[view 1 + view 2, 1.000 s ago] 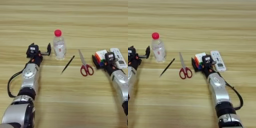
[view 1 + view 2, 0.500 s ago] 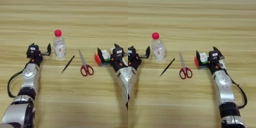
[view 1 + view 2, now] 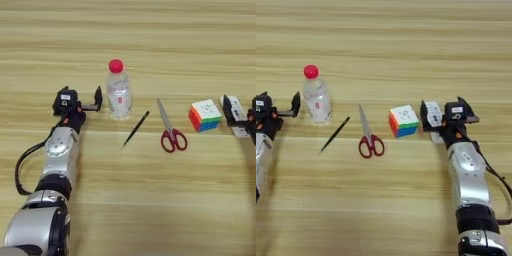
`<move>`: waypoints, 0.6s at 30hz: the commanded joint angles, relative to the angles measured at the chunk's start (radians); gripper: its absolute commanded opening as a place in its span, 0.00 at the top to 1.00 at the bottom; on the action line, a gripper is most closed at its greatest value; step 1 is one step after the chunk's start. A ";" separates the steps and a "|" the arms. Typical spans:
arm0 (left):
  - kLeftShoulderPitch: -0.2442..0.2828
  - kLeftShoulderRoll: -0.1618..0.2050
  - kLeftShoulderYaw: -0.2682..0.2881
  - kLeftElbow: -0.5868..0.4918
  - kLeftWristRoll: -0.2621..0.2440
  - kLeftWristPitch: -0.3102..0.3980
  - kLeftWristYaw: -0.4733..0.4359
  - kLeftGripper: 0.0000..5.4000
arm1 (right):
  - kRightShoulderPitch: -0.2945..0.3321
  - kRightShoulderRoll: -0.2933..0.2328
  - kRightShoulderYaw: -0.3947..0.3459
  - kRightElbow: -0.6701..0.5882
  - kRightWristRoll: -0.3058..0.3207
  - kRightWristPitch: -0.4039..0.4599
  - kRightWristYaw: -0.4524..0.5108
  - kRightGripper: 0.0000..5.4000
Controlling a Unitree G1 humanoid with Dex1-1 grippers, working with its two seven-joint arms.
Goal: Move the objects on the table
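Observation:
On the light-wood table (image 3: 150, 45) a clear bottle with a red cap (image 3: 119, 91) stands upright left of centre. A thin black pen (image 3: 135, 129) lies just right of it, followed by red-handled scissors (image 3: 171, 134), a multicoloured puzzle cube (image 3: 403, 120) and a white remote control (image 3: 432, 115). My left gripper (image 3: 80, 99) is open just left of the bottle, one finger close to it but not touching. My right gripper (image 3: 443, 109) is open and straddles the remote. Its left finger stands in the gap between the cube and the remote.
The things lie in a row across the middle of the table, a few centimetres apart. Bare wood stretches behind the row and in front of it. A black cable (image 3: 22, 167) loops beside my left forearm.
My right gripper has slid right, from around the cube to around the remote. The cube stays where it was. The left arm and the other things have not moved.

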 commanded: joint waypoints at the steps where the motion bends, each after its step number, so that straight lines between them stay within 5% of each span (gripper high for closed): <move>1: -0.016 0.001 -0.006 0.011 0.016 -0.005 0.006 0.00 | -0.038 -0.028 0.002 0.074 -0.018 0.015 -0.010 0.00; 18: -0.014 0.002 -0.006 0.010 0.017 -0.006 0.006 0.00 | -0.056 -0.029 0.038 0.157 -0.030 0.009 0.003 0.00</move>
